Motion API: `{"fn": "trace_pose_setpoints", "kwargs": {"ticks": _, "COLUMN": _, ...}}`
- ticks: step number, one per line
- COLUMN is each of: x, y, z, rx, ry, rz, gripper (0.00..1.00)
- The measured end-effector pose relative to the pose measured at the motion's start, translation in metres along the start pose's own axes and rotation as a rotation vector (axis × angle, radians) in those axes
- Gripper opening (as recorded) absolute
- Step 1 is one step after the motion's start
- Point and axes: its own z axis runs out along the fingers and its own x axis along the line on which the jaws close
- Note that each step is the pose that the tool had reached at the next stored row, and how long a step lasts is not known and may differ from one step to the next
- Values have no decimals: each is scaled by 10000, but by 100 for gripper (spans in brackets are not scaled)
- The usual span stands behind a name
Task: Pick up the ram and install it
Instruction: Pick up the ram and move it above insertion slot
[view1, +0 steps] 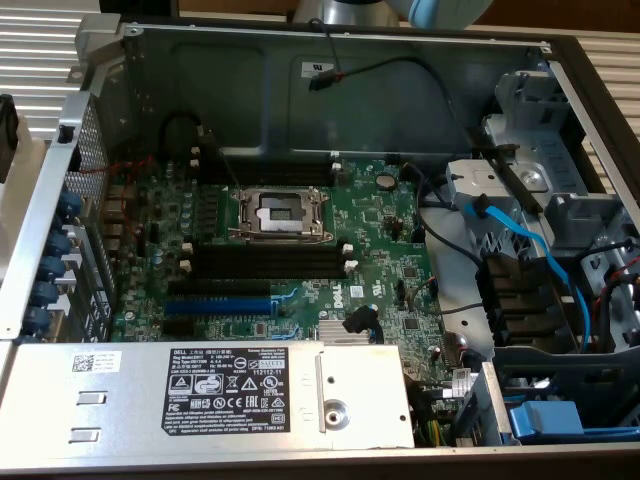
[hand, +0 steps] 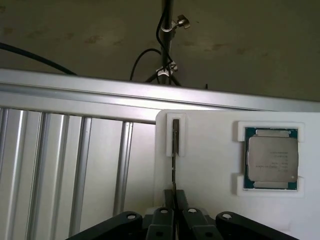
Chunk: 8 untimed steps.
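The ram (hand: 175, 150) stands on its thin edge in a narrow pocket of a white holder tray (hand: 210, 145), so I see it as a slim dark strip. My gripper (hand: 174, 201) sits over its middle, with both black fingertips pressed against the stick's two sides, shut on it. In the exterior view the open computer case shows the green motherboard (view1: 380, 235) with its empty black memory slots (view1: 265, 262) below the processor socket (view1: 280, 212).
A processor chip (hand: 272, 160) lies in a square pocket of the same tray. Beside the tray run ribbed aluminium rails (hand: 65, 165). Inside the case are a blue slot (view1: 218, 306), a power supply box (view1: 200, 395), blue cables (view1: 530, 250) and drive bays.
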Motion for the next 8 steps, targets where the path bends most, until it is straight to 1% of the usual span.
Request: {"fn": "trace_pose_setpoints", "kwargs": {"ticks": 8, "x": -1, "y": 0, "z": 0, "rx": 0, "ry": 0, "rz": 0, "gripper": 13}}
